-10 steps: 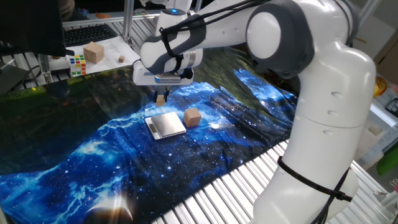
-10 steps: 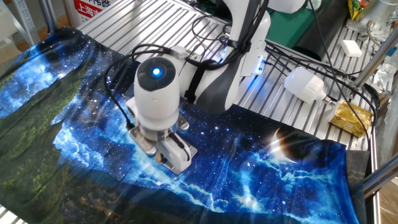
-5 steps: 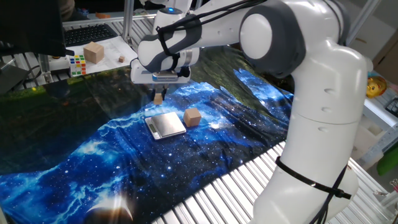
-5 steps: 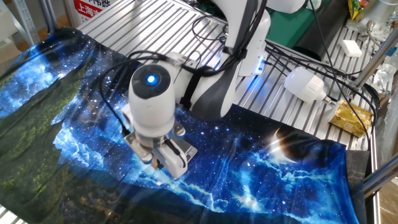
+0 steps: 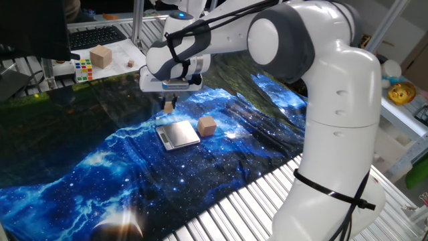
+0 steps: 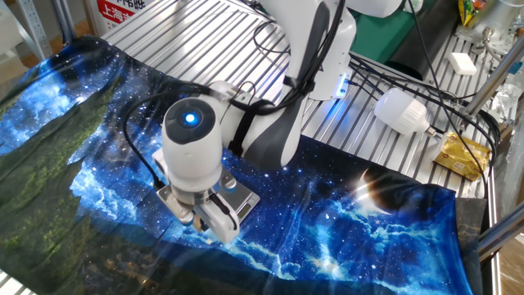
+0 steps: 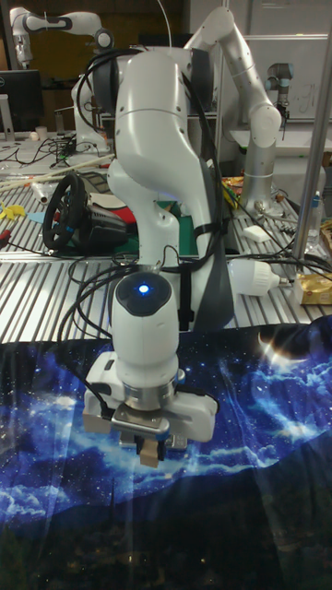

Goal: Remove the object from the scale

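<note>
The object, a small tan wooden block (image 5: 170, 106), hangs in the air between the fingers of my gripper (image 5: 168, 104), which is shut on it. It is off the scale (image 5: 178, 134), a flat silver-grey square lying bare on the blue galaxy cloth just in front of and below the gripper. In the tall fixed view the gripper (image 7: 148, 448) points down with the block (image 7: 148, 454) showing between its fingertips. In the fixed view from above the arm's wrist covers much of the gripper (image 6: 202, 220).
A tan cube (image 5: 206, 125) sits on the cloth right of the scale. Behind the cloth, a white sheet holds a cardboard-coloured cube (image 5: 101, 55), a Rubik's cube (image 5: 83, 69) and a tiny block (image 5: 130, 63). Metal slats border the cloth.
The gripper has drifted a little to the left and away from the scale, carrying the block with it. The scale and the tan cube have stayed put.
</note>
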